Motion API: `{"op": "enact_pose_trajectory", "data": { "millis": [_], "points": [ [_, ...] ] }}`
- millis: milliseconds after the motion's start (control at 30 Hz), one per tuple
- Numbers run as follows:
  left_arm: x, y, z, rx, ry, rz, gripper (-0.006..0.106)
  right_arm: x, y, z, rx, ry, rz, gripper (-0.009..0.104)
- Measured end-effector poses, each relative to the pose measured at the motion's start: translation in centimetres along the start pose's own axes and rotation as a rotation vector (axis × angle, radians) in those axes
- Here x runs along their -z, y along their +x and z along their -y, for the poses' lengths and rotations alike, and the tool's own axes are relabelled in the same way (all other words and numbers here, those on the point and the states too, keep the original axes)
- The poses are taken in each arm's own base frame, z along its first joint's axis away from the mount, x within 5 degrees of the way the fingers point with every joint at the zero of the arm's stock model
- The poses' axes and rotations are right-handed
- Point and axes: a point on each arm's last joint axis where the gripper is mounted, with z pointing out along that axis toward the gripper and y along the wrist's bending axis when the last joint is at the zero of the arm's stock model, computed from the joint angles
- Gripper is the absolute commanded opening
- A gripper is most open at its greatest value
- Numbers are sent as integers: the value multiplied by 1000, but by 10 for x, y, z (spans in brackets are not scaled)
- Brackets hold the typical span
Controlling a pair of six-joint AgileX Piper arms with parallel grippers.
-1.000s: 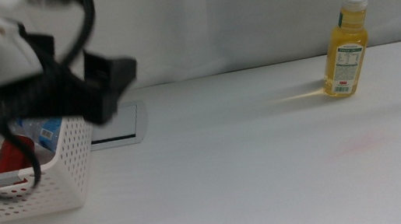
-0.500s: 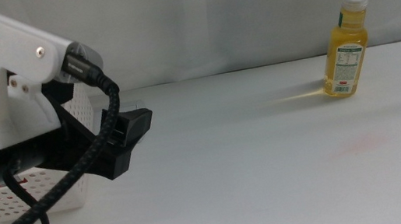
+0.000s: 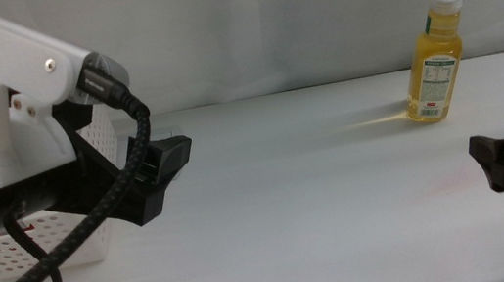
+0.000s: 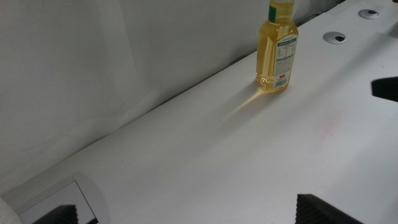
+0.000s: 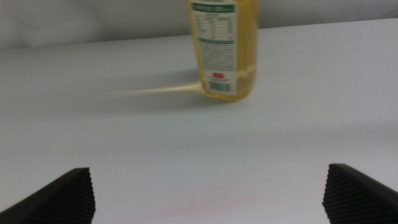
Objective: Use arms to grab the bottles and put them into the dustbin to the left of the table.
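One juice bottle [image 3: 436, 56] stands upright; two end effectors, left [image 4: 186, 211] and right [image 5: 208, 193], both released.

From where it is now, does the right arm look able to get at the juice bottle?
Probably yes. The right gripper is open and faces the upright juice bottle, with only bare table between them. The left gripper sits far off by the basket.
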Motion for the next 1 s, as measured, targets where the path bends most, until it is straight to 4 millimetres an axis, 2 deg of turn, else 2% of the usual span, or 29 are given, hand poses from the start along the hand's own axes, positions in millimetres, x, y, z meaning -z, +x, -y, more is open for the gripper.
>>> {"op": "enact_pose_trajectory", "data": {
  "millis": [200, 567, 1000],
  "points": [
    [0, 0, 0, 0, 0, -2, 92, -33, 1, 7, -1, 55, 91, 103],
    [0, 0, 0, 0, 1, -4, 92, -90, -24, 6, 41, 50, 140, 103],
    [0, 0, 0, -2, 1, -4, 92, -158, -31, 7, 50, 46, 132, 103]
  ]
}}
